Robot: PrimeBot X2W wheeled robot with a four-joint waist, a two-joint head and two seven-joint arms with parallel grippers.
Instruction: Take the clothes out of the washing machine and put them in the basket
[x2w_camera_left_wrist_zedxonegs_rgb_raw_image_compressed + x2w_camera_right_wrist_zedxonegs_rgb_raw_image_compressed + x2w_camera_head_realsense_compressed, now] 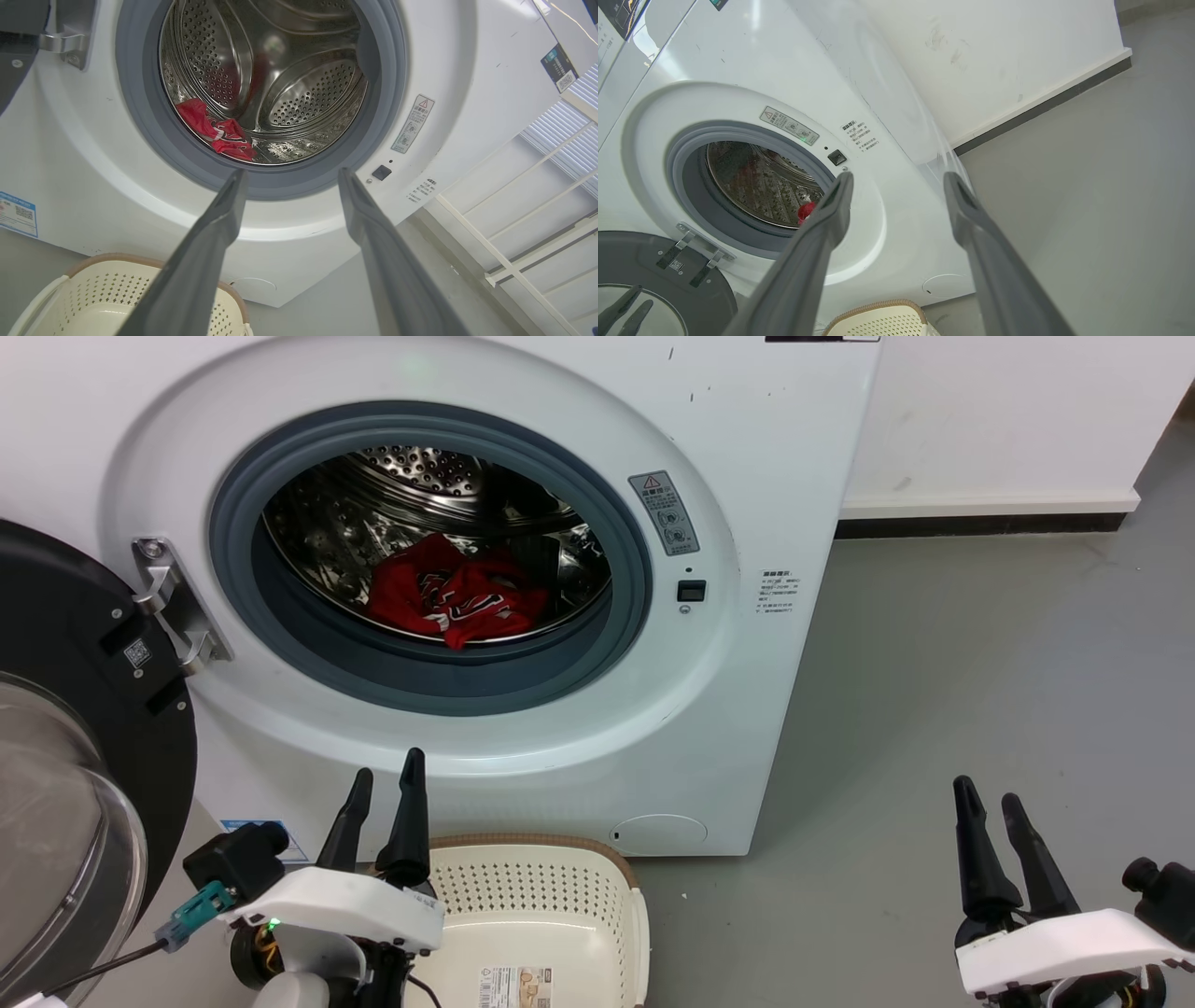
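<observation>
The white washing machine (766, 439) stands with its dark door (65, 709) swung open to the left. Red clothes (453, 593) with black-and-white lettering lie bunched at the bottom of the steel drum; the clothes (217, 133) show again in the left wrist view, and as a red scrap (806, 211) in the right wrist view. The cream basket (551, 896) with a brown rim sits on the floor below the porthole, with no garment in the part I see. My left gripper (385, 784) is open beside the basket's left rim, below the porthole. My right gripper (990, 800) is open over the floor at lower right.
Grey floor (980, 663) stretches to the right of the machine, up to a white wall with a dark skirting (980, 523). The open door's clear bowl (56, 821) bulges out at the far left. A white railing (523, 233) shows in the left wrist view.
</observation>
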